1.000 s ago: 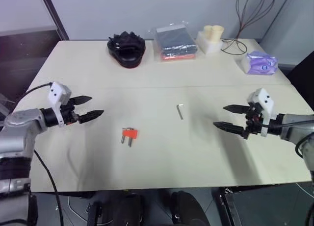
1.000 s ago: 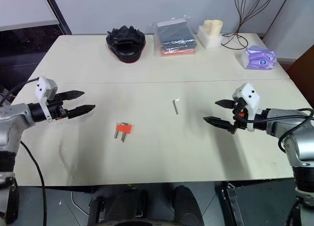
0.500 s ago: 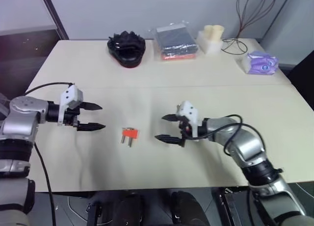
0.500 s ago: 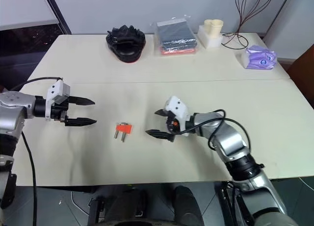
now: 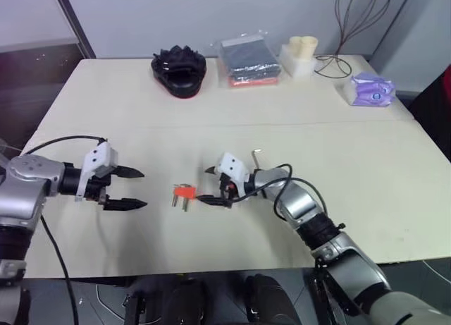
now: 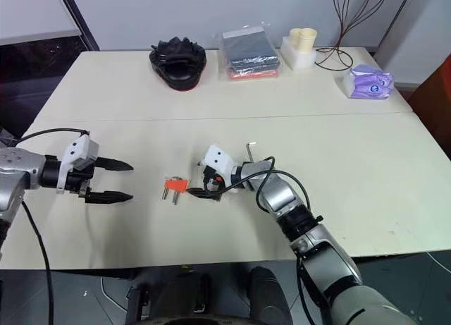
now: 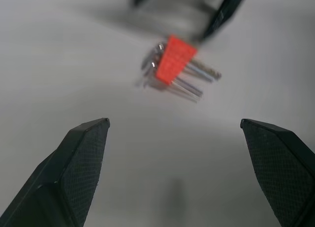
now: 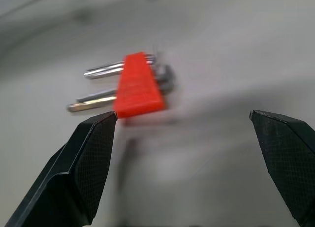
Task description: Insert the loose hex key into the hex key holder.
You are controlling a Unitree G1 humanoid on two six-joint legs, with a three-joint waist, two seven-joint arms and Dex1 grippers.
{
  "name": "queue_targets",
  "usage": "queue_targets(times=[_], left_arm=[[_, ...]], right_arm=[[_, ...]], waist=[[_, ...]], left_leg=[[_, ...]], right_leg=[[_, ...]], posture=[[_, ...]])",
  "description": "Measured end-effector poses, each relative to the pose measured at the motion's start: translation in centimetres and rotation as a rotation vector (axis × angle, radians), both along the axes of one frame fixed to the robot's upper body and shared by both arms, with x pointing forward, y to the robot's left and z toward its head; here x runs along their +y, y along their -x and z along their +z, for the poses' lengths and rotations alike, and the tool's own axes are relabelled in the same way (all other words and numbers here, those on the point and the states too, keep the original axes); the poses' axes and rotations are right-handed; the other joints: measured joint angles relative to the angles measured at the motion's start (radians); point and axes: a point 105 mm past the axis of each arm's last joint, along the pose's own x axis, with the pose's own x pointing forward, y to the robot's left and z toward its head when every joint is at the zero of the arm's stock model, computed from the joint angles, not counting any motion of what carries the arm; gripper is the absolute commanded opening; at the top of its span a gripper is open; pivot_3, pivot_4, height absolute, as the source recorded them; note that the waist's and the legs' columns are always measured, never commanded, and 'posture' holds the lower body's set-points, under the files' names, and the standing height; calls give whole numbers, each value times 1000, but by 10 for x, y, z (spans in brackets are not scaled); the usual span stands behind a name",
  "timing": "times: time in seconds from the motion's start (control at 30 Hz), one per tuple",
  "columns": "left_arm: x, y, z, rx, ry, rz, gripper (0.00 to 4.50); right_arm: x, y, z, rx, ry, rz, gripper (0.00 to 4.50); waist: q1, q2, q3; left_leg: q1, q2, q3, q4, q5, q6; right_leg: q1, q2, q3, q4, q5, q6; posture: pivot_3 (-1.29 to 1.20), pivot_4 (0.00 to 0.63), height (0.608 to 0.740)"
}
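The hex key holder [image 5: 184, 192], a small orange-red block with short grey keys sticking out, lies flat on the cream table [image 5: 106, 113]. My right gripper [image 5: 208, 185] is open just to its right, fingers pointing at it, one tip close to the block; the holder [image 8: 138, 86] lies ahead of its left finger [image 8: 88, 158], outside the gap. My left gripper [image 5: 142, 189] is open a short way to the holder's left, aimed at the holder [image 7: 173, 62], with nothing between its fingers. The loose hex key [image 5: 256, 154] lies behind my right wrist, partly hidden by it.
Along the table's far edge stand a black bundle [image 5: 177, 70], a stack of dark packets [image 5: 250, 60], a cream box with cups [image 5: 301, 56], looped cables [image 5: 337, 64] and a purple tissue pack [image 5: 371, 91].
My right gripper has swept far left across the table, past the loose hex key, to the holder's right side. My left gripper has come a little lower and nearer the table's front edge and turned toward the holder.
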Motion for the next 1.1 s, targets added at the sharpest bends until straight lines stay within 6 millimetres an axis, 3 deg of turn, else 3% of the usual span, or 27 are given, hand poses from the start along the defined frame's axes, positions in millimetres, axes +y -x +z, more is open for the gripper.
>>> queue_targets(times=[0.63,0.77,0.9,0.93,1.1], left_arm=[[-4,-3,0,-24,54,58,4458],[-4,-4,0,-31,54,69,4500],[-3,-5,0,-38,53,79,4500],[-3,-6,0,-39,53,82,4500],[-3,-6,0,-42,54,85,4500]], right_arm=[[22,12,-10,-32,9,51,4500],[24,12,-13,-48,8,55,3304],[25,12,-14,-59,6,62,1190],[25,12,-14,-65,6,62,1004],[25,12,-14,-82,8,65,1008]], waist=[[-2,0,0],[-3,0,0],[-1,0,0],[-1,0,0],[0,0,0]], left_leg=[[1,0,1,0,0,0],[2,0,1,0,0,0],[3,0,1,0,0,-1],[3,0,1,0,1,-1],[3,0,1,1,1,-1]], right_leg=[[-2,0,0,6,0,0],[-2,0,0,9,0,0],[-2,0,0,9,0,0],[-2,0,0,9,0,0],[-2,0,0,9,0,0]], posture=[[0,150,740],[0,150,740],[0,150,740],[0,150,740],[0,150,740]])
